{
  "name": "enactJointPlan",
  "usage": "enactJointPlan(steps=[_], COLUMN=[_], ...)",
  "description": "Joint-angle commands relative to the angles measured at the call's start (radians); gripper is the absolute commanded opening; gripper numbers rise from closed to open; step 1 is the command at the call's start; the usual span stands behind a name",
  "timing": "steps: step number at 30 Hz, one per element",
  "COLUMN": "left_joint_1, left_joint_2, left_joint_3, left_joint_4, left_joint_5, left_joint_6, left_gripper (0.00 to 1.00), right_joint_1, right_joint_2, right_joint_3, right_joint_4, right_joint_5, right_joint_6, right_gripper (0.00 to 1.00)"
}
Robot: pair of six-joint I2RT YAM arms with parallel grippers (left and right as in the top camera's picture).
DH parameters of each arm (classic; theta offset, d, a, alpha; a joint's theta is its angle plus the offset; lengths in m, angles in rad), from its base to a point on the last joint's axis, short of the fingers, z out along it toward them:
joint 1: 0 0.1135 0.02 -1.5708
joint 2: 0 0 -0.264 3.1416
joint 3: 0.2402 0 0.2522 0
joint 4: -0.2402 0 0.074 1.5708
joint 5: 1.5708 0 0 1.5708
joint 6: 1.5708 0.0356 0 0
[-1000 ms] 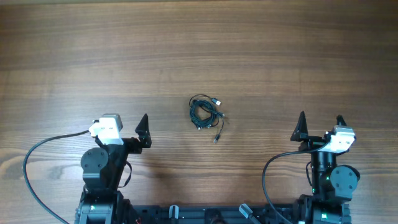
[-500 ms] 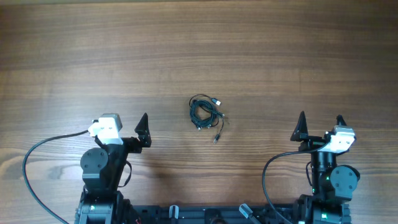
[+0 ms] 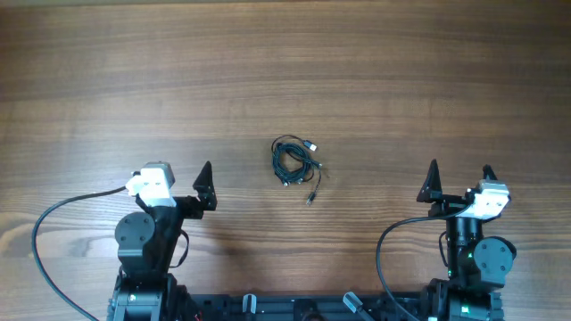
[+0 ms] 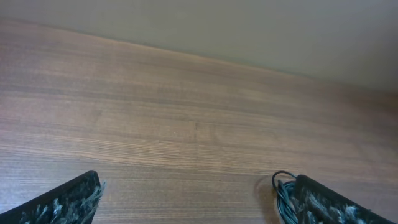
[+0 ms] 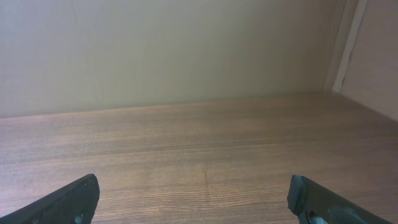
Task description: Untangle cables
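A pinch into the middle of the cables (image 3: 294,162) would likely catch several strands at once and drag or tighten the knot. Well left of the cables, the left fingers (image 3: 206,178) stand spread and empty. The cables lie mid-way across the bench (image 3: 357,71), a small tight coil of thin dark loops with plug ends (image 3: 310,200) poking out. Well right of them, the right fingers (image 3: 433,185) are spread, empty.

Indoor robotics lab or test room, judged from a wood-grain desk (image 3: 285,71) with the left arm (image 3: 147,241) at lower left and the right arm (image 3: 473,254) at lower right of the overhead view, and a plain pale wall (image 5: 155,50) with door-like trim (image 5: 348,43) at upper right beyond.
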Motion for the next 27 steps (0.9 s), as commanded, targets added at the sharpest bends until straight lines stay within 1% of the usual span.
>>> enactJointPlan(steps=[1, 20, 27], left_joint_1=[-0.006, -0.006, -0.006], left_joint_2=[0.004, 0.006, 0.006], left_joint_3=[0.024, 0.024, 0.024], left_joint_4=[0.003, -0.006, -0.041], left_joint_5=[0.0, 0.001, 0.001], left_joint_6=[-0.01, -0.009, -0.01], left_gripper=[1.0, 1.0, 1.0], right_joint_1=[-0.003, -0.003, -0.003], right_joint_2=[0.002, 0.002, 0.002], right_joint_3=[-0.002, -0.002, -0.002], right_joint_4=[0.004, 0.004, 0.004], right_joint_5=[-0.001, -0.001, -0.001], right_joint_6=[-0.013, -0.013, -0.013], right_gripper=[1.0, 1.0, 1.0])
